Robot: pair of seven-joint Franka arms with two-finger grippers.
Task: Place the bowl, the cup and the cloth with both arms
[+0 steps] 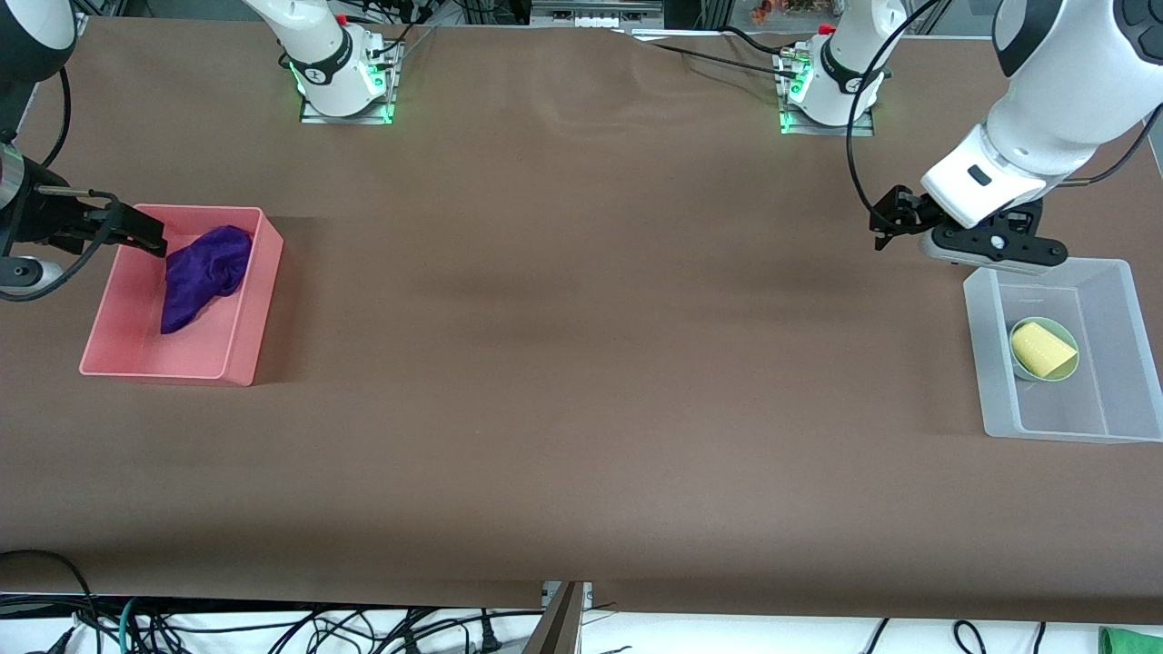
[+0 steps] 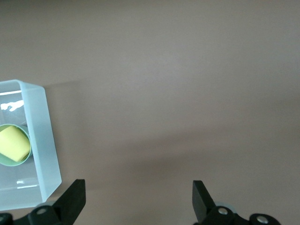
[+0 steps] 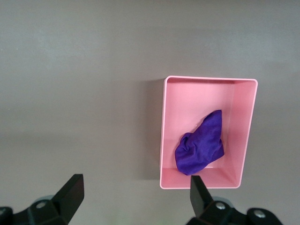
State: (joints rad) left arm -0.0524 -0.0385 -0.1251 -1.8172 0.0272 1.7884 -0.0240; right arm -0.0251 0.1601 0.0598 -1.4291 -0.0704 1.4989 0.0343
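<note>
Front view is showing both pincers released: left pincer (image 1: 895,222) hovering at the clear bin's (image 1: 977,318) eleven o'clock, well above it; right pincer (image 1: 145,238) over the pink bin's (image 1: 245,336) rim at nine o'clock, well above the cloth (image 1: 204,272).

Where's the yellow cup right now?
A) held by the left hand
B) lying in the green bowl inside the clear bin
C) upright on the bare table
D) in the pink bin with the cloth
B: the cup lies on its side in the bowl, which sits in the clear bin.
</note>
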